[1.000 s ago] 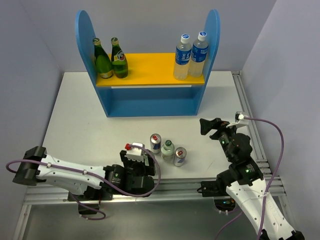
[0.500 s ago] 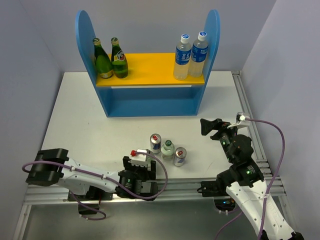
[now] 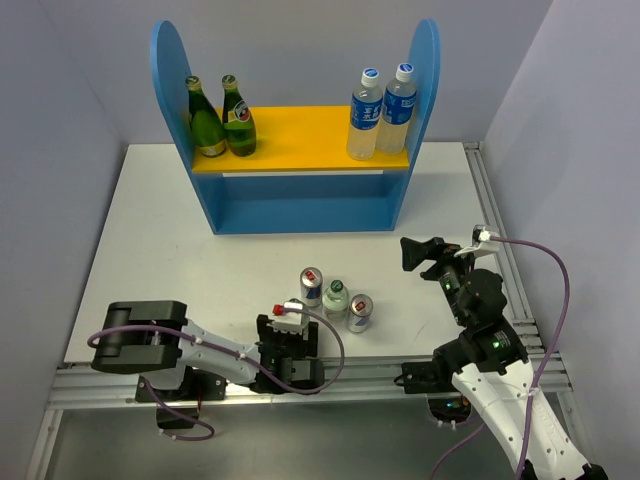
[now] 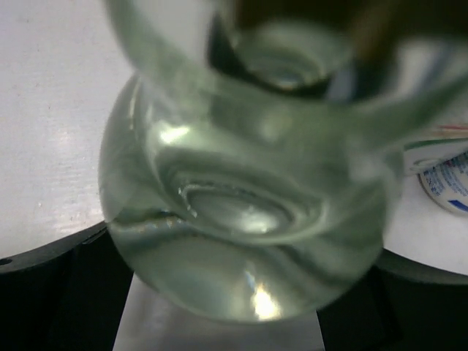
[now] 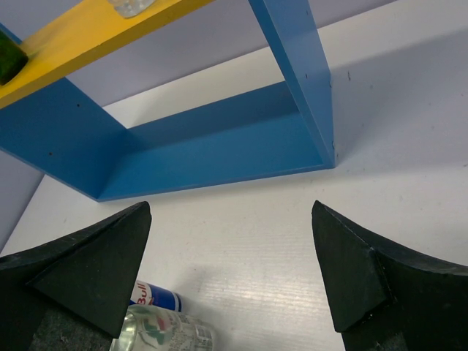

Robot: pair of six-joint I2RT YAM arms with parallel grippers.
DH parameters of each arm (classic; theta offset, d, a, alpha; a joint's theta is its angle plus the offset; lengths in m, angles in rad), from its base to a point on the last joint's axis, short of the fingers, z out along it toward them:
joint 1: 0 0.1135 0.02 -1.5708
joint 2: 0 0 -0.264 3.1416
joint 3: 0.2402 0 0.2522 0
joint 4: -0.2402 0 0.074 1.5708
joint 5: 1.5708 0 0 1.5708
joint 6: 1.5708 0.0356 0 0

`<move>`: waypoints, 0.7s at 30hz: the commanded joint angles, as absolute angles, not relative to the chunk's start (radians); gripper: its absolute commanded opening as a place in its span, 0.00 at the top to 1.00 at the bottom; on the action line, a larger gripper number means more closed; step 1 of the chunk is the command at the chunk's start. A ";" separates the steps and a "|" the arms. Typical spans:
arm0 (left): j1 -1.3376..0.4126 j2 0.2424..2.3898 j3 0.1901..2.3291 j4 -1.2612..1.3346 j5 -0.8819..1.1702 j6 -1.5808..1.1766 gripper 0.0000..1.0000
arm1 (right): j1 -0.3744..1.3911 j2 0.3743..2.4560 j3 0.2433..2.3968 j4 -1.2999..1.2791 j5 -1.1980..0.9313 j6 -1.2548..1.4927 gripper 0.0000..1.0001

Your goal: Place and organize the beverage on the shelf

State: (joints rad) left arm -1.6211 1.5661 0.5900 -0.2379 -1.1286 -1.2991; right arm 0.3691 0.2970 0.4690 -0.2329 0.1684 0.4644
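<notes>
Bottle [image 4: 241, 197] of clear, smooth, probably slippery make, best gripped round its wide body, sits between the left gripper's open fingers near the table's [image 3: 170, 230] front edge, beside three loose drinks [image 3: 335, 298]; two green bottles [image 3: 207, 125] stand on the shelf [image 3: 300, 135], the right gripper [image 5: 230, 212] spread wide.

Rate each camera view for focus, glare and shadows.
Top external: sharp and evenly lit, no glare. Left wrist: the clear bottle fills the frame, badly out of focus, with bright glints on its surface. Right wrist: the shelf and table are crisp, with a soft shadow right of the side panel; the right gripper shows dark fingers with little detail.
</notes>
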 commanded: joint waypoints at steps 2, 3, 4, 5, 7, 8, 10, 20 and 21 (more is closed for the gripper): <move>-1.579 1.589 0.560 -0.054 -1.167 -1.212 0.09 | 0.374 0.304 0.460 -0.219 0.181 0.469 0.03; -1.574 1.592 0.539 0.024 -1.163 -1.169 0.09 | 0.376 0.305 0.459 -0.218 0.179 0.471 0.03; -1.560 1.592 0.529 0.052 -1.160 -1.154 0.09 | 0.374 0.307 0.460 -0.216 0.179 0.471 0.03; -1.552 1.594 0.511 0.078 -1.158 -1.140 0.10 | 0.374 0.307 0.460 -0.216 0.179 0.471 0.03; -1.537 1.601 0.503 0.152 -1.154 -1.088 0.13 | 0.374 0.311 0.459 -0.213 0.176 0.471 0.03; -1.532 1.614 0.512 0.141 -1.163 -1.097 0.15 | 0.374 0.313 0.460 -0.215 0.176 0.471 0.03; -1.528 1.627 0.522 0.133 -1.177 -1.098 0.18 | 0.374 0.314 0.460 -0.215 0.176 0.471 0.03; -1.511 1.648 0.505 0.161 -1.195 -1.108 0.65 | 0.374 0.327 0.459 -0.203 0.169 0.471 0.03; -1.511 1.644 0.509 0.141 -1.198 -1.126 0.70 | 0.376 0.330 0.459 -0.202 0.167 0.471 0.03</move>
